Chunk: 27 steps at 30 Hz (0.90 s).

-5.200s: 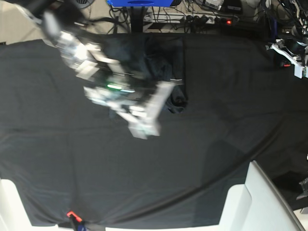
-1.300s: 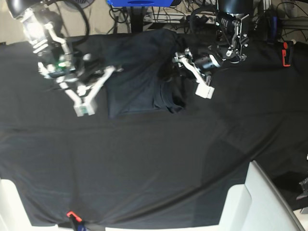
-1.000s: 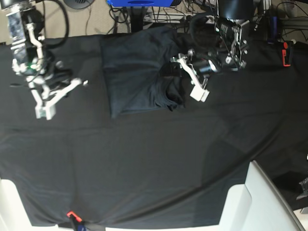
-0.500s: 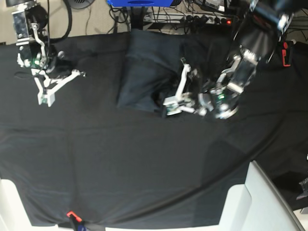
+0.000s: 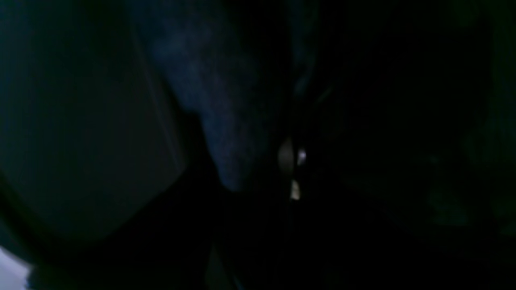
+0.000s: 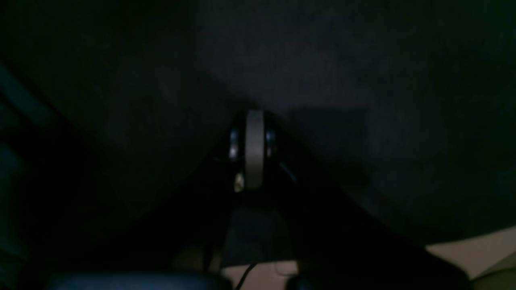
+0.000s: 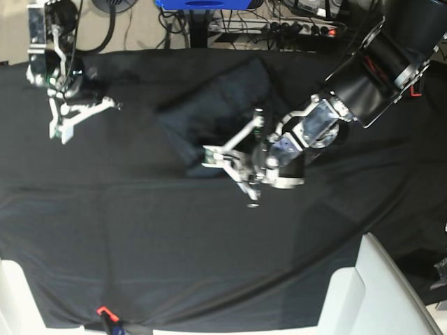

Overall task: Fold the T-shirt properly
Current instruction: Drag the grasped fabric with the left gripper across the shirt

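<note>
Up against the left claw (image 7: pixel 229 166), T-shirt (image 7: pixel 216 112), bunched diagonally.

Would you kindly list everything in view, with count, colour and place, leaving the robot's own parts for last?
T-shirt: one, dark slate-grey, bunched at the table's far middle.
Cloth: one, black, covering the table.
Chair: one, white, near right corner, partly cut off.
Cables: several, dark, on the floor beyond the far edge.
Blue object: one, top edge, cut off.
Left hand: one, white and black, on the T-shirt's near edge, seemingly pinching fabric.
Right hand: one, white, shut, empty, far left over the cloth.
</note>
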Tool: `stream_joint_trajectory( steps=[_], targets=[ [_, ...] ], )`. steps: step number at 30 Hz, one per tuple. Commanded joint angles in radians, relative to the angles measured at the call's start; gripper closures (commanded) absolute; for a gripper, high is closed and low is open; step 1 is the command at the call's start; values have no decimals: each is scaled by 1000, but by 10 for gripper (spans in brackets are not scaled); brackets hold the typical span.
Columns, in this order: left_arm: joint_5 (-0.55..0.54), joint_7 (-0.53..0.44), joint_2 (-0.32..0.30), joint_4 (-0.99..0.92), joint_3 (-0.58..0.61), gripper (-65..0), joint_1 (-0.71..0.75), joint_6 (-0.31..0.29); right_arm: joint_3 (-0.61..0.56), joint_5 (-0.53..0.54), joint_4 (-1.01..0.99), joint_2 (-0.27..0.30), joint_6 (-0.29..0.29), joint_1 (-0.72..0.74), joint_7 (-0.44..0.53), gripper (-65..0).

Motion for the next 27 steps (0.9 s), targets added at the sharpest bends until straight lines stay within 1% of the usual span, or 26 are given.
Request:
stream_joint_trajectory(
  steps=[1, 3, 5, 9, 11, 12, 14, 17, 21, 27],
  targets=[
    [16, -26, 8, 5, 13, 0, -31, 6, 19, 3, 19, 4, 3, -4, 11, 0],
    [36, -60, 13, -1, 52, 0, -42, 6, 38, 1, 19, -1, 3, -16, 11, 0],
    [33, -78, 19, -5, 98, 0, -69, 6, 45, 1, 19, -3, 3, -24, 11, 0],
    [33, -87, 51, -12, 150, 0, -98, 6, 49, 3, 23, -3, 0, -44, 12, 0],
    [34, -109, 71, -12, 173, 0, -112, 6, 49, 3, 20, -4, 0, -47, 12, 0],
    [36, -114, 80, -12, 185, 0, -118, 6, 49, 3, 20, -13, 0, -50, 12, 0],
    [39, -114, 96, -12, 207, 0, -129, 6, 50, 0, 25, -24, 0, -59, 14, 0],
    [33, -86, 111, -14, 219, 0, -135, 6, 50, 0, 22, -29, 0, -67, 34, 0],
    [33, -81, 112, -14, 219, 0, -134, 6, 50, 0, 22, -29, 0, -75, 44, 0],
    [33, -28, 111, -12, 219, 0, -129, 6, 49, 1, 20, -29, 0, -75, 44, 0]
  ],
)
